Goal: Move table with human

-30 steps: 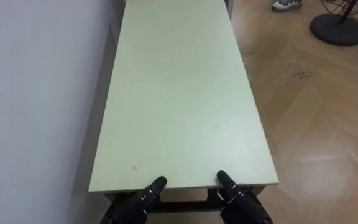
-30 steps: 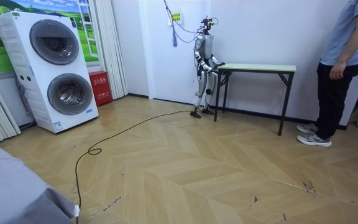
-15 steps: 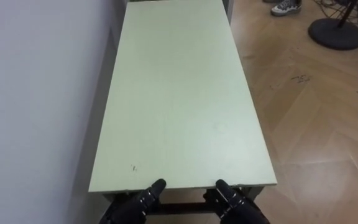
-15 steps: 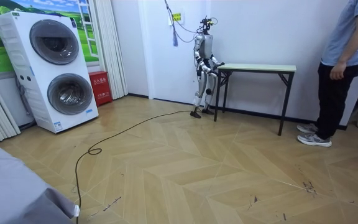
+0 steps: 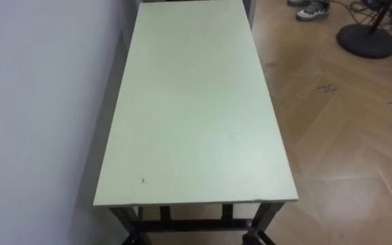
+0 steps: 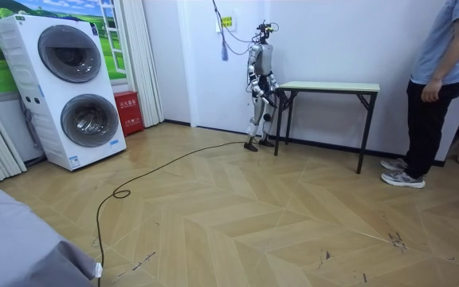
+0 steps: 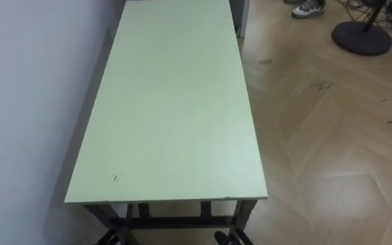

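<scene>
well, nearest to me, at the bottom of my eye view, my left hand (image 5: 132, 239) and my right hand (image 5: 254, 239) show as dark shapes below the near end of the table (image 5: 196, 102). each is just beside one of its dark legs and under the level of the pale green top. i cannot tell whether either hand is open, closed or gripping the frame. in the room view i stand upright at the table's end on the room view's left, facing along it, with my arms lowered in front of me. the table stands on the wooden floor (image 5: 346, 143), its long side close along the white wall (image 5: 39, 102) on my left. past its far end, to my right, a shoe (image 5: 309, 8) and a round black base (image 5: 366, 39) rest on the floor. the person (image 6: 438, 80) stands near that far end, apart from the table, one arm hanging.
</scene>
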Tool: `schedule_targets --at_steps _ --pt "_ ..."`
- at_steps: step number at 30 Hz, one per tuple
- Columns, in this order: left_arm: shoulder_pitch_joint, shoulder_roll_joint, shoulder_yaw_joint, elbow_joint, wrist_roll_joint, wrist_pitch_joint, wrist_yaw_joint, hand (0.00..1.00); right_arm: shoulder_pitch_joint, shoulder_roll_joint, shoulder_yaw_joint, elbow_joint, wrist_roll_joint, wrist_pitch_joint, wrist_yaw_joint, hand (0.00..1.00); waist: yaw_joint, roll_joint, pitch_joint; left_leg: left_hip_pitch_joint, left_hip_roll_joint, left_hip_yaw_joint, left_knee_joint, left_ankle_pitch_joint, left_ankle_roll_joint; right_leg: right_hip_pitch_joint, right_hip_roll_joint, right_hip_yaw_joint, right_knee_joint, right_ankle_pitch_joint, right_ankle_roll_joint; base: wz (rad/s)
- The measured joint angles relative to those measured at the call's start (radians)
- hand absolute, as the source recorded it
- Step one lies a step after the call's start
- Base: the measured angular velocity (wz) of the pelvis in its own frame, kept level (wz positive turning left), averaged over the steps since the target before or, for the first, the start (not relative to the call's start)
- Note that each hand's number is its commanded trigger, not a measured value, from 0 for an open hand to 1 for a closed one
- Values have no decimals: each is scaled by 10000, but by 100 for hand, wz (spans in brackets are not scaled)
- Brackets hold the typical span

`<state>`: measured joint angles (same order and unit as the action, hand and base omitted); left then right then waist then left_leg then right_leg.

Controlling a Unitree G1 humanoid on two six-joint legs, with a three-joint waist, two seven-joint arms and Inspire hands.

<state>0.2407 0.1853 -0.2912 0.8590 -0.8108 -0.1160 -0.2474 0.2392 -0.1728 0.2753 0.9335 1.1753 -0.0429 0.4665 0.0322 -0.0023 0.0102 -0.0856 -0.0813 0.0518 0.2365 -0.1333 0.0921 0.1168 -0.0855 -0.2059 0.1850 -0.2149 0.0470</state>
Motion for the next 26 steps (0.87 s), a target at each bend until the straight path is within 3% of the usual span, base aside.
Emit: schedule_targets --at_steps 10,15,20,26 --pt "650 -14 402 477 803 8 9 0 -86 -98 -739 1319 -757 -13 -60 0 -27 -57 -3 49 -16 -86 44 -27 -46 113 1 -129 -6 0 -1 2" --pt "693 -113 718 685 946 -22 185 0 43 -155 -1038 1631 -928 -4 -58 0 -22 39 13 -35 -18 -148 166 -33 -46 109 4 -190 -8 0 -1 4" --pt "831 -128 1057 669 1412 1 323 0 402 -181 -1250 1959 -1135 76 -186 0 16 24 -33 -44 -14 -145 131 -27 -54 40 15 -156 -6 0 -2 -6" --pt "776 -422 1937 1121 2136 82 722 0 555 -83 -1620 2720 -1836 285 -1037 0 11 -32 -95 126 -9 -128 -15 -12 -71 83 36 -164 -11 12 -23 -8"
